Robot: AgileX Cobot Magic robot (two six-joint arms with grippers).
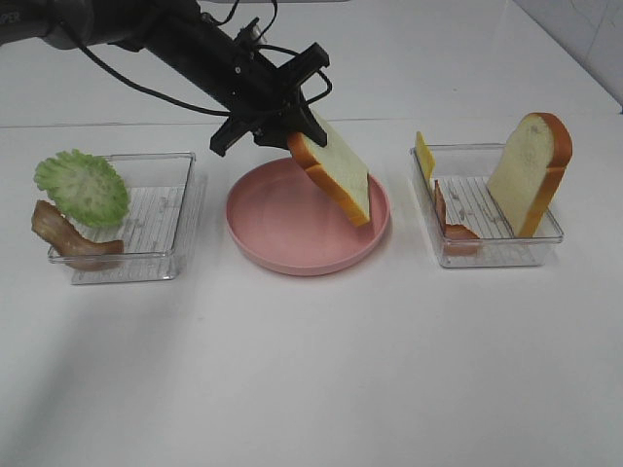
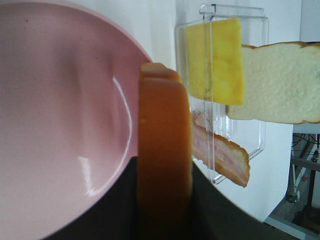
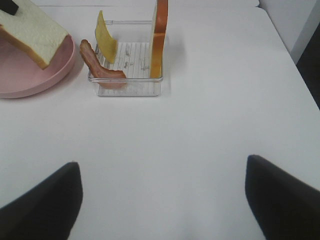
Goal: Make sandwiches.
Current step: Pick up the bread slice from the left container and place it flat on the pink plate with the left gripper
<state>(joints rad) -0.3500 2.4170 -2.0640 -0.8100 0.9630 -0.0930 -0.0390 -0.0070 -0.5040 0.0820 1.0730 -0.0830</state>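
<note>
My left gripper (image 1: 295, 131) is shut on one end of a white bread slice (image 1: 339, 180) with an orange-brown crust. It holds the slice tilted, with the lower end just above or touching the round pink plate (image 1: 263, 243). The left wrist view shows the slice's crust (image 2: 165, 165) edge-on over the plate (image 2: 60, 125). A second bread slice (image 1: 531, 170) stands in the right tray (image 1: 492, 255) with yellow cheese (image 1: 424, 154) and a bacon strip (image 1: 453, 222). Green lettuce (image 1: 83, 187) and another bacon strip (image 1: 66, 236) lie on the left tray (image 1: 146, 265). My right gripper (image 3: 162, 200) is open and empty over bare table.
The black left arm (image 1: 185, 44) reaches in from the back left with a cable hanging from it. The right wrist view shows the right tray (image 3: 130, 86), with its bread (image 3: 160, 37), cheese (image 3: 106, 42) and bacon (image 3: 97, 65), well ahead of the open fingers (image 3: 40, 200).
</note>
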